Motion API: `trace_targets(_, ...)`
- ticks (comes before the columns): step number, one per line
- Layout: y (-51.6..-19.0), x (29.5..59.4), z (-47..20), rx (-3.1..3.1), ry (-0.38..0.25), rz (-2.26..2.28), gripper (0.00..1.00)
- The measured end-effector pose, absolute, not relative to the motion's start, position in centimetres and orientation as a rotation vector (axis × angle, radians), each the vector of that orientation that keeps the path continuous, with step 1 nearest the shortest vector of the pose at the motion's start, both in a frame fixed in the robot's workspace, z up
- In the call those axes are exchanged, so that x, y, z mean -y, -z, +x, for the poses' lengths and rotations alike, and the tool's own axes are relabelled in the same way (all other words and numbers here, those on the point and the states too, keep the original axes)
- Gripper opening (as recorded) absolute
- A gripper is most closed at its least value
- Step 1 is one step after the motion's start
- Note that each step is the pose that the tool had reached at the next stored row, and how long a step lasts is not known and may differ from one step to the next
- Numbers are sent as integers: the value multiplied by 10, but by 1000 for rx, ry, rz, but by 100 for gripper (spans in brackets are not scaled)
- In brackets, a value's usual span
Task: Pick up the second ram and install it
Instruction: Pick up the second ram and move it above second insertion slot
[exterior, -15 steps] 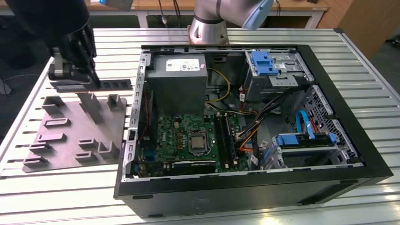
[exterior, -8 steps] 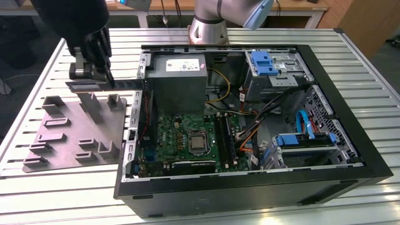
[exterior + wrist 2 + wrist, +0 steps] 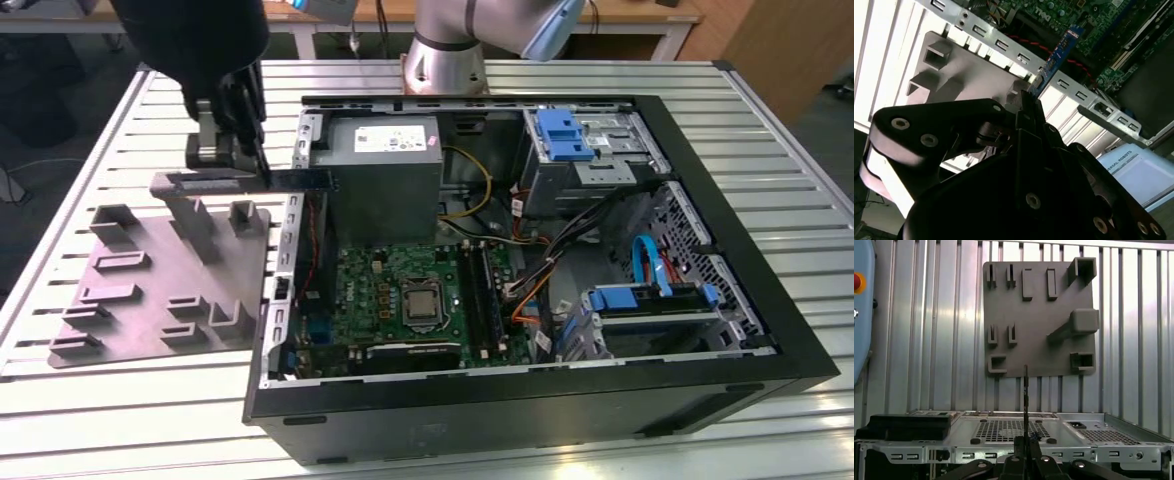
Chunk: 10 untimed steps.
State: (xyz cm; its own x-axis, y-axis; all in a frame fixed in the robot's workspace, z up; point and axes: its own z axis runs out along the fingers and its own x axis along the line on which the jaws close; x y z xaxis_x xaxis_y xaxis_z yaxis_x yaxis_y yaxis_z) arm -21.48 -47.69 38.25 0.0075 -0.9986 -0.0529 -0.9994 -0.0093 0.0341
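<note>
The tool [image 3: 1029, 97] is clenched on the ram [image 3: 1061, 55], which juts out past the fingertips. It hangs above the counter [image 3: 120, 420], clear of the grey plate [image 3: 147, 270] and just beside the case [image 3: 534, 420] wall that faces the plate. The pick-up looks done and the carry to the board is in hand, with the install not yet begun. Seating it would, I judge, call for lining the stick up along a free black slot [image 3: 483, 290] and pressing straight down.
</note>
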Motion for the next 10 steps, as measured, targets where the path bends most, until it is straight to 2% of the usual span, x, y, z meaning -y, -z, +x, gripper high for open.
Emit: trace_targets(10,-380,477,-172,-2206,-106,-2224,14)
